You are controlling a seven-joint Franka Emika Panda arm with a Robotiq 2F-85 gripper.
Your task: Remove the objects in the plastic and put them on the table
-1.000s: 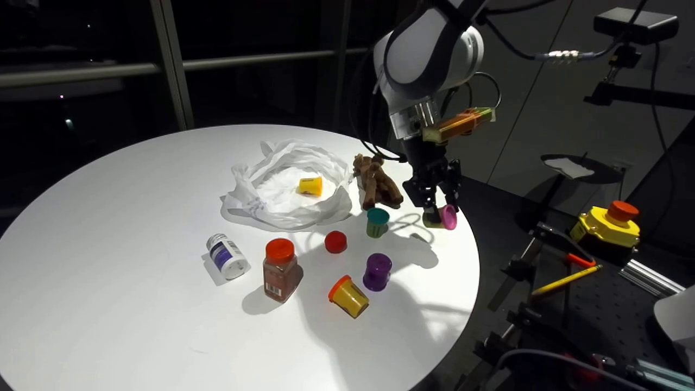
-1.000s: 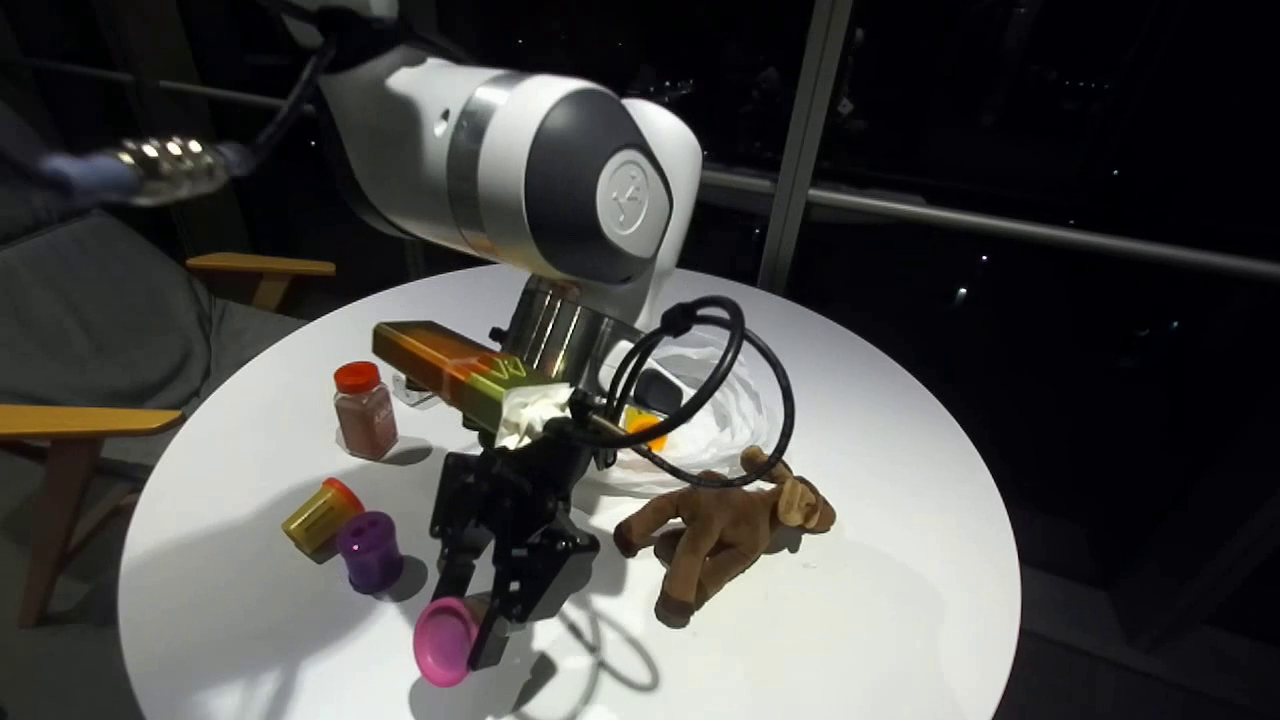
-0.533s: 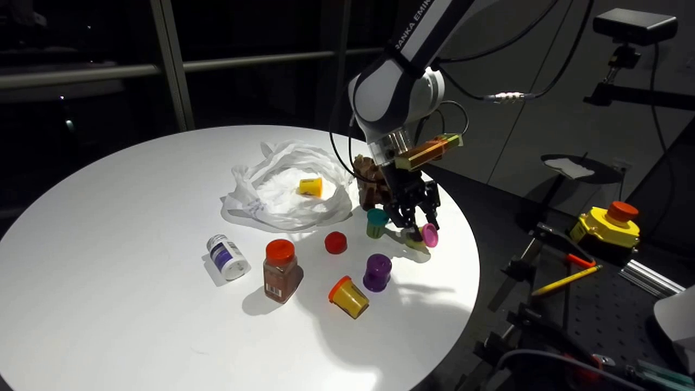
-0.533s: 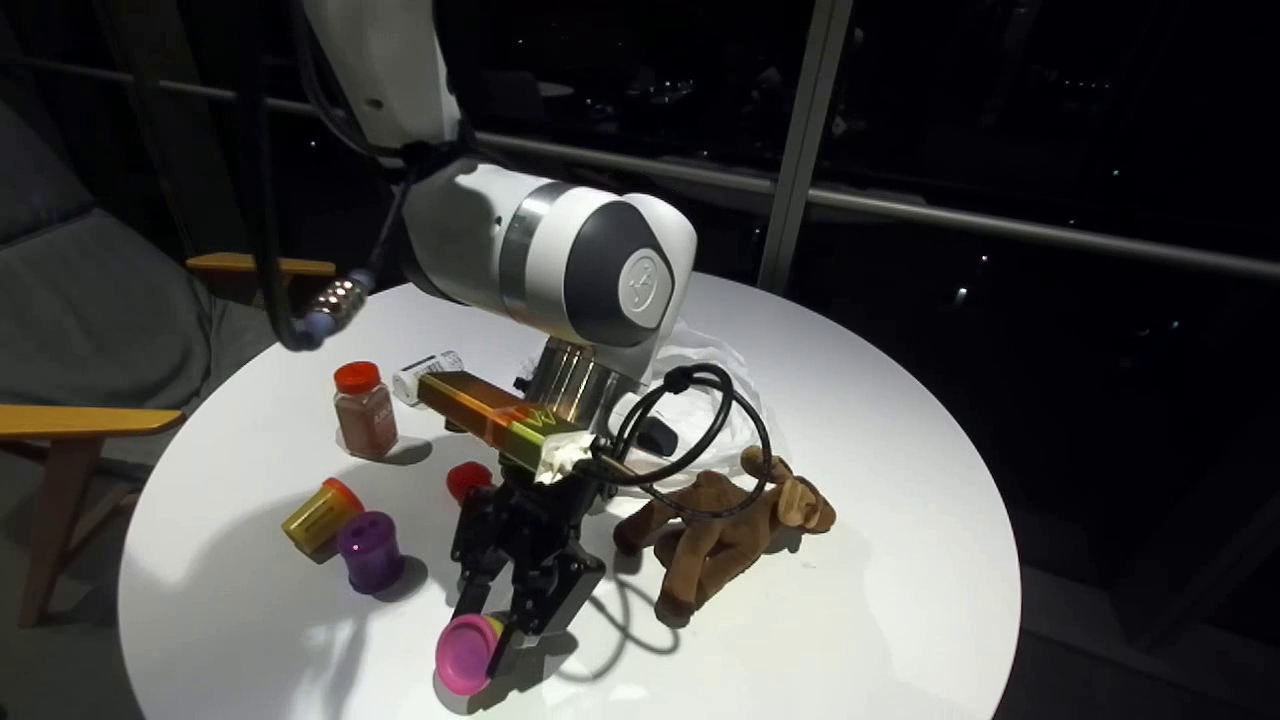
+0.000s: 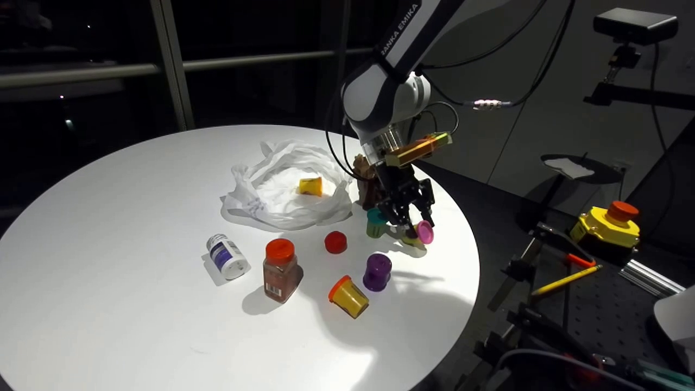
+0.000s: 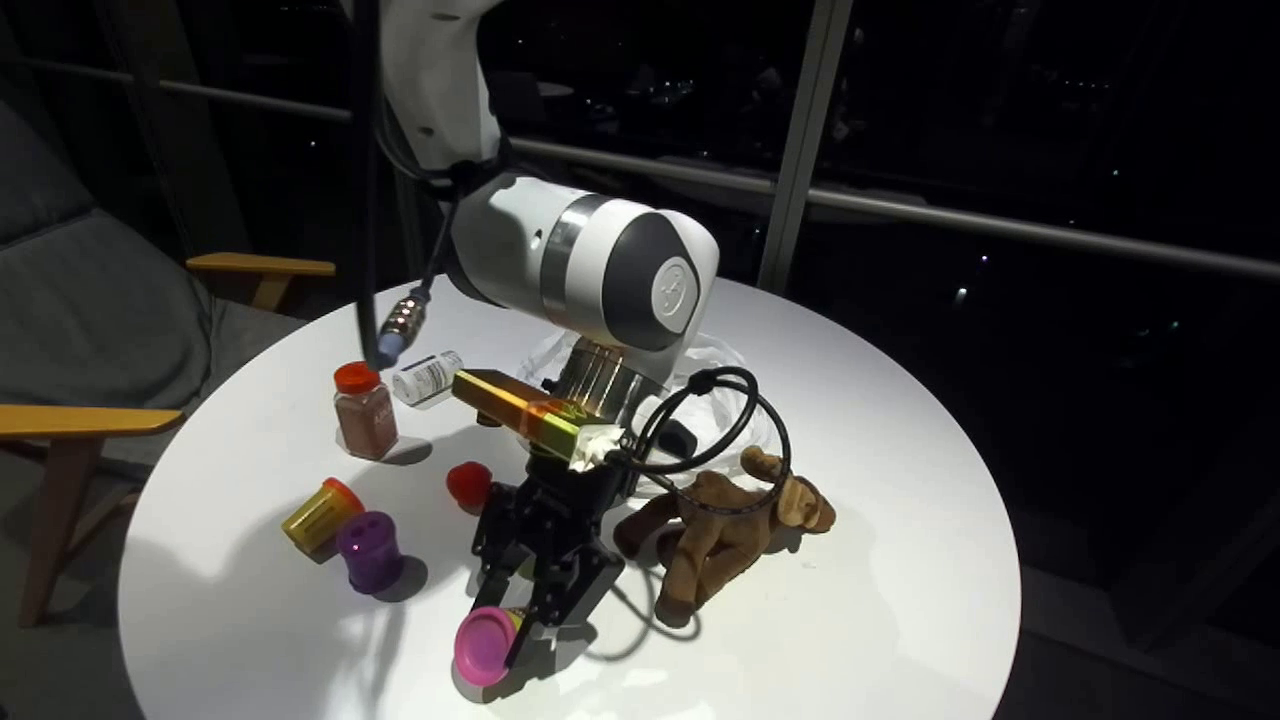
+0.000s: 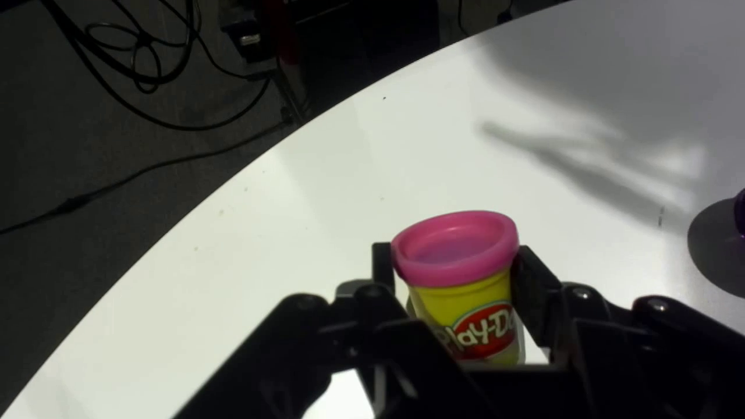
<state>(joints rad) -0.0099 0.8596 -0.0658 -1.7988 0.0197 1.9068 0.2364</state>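
Observation:
My gripper (image 7: 454, 259) is shut on a yellow Play-Doh tub with a pink lid (image 7: 460, 247). One finger lies on each side of the lid. The tub is tilted, low over the white table (image 5: 136, 244) near its edge; I cannot tell whether it touches. The gripper also shows in both exterior views (image 5: 420, 227) (image 6: 497, 630). The white plastic bag (image 5: 239, 201) lies open farther in on the table, with a yellow tub (image 5: 310, 187) lying inside. In an exterior view the arm hides part of the bag (image 6: 745, 370) and that tub.
A teal-lidded tub (image 5: 376, 225) stands close beside the gripper. A brown plush toy (image 6: 715, 540) lies behind it. A red-lidded tub (image 5: 335, 242), purple tub (image 5: 377, 272), orange-lidded tub (image 5: 348, 297), red-capped jar (image 5: 280, 271) and white bottle (image 5: 227, 257) are on the table.
My gripper has moved inward from the table edge and lower, toward the teal-lidded tub, still holding the pink-lidded tub. In the last half second it moved only slightly. The other objects stayed put.

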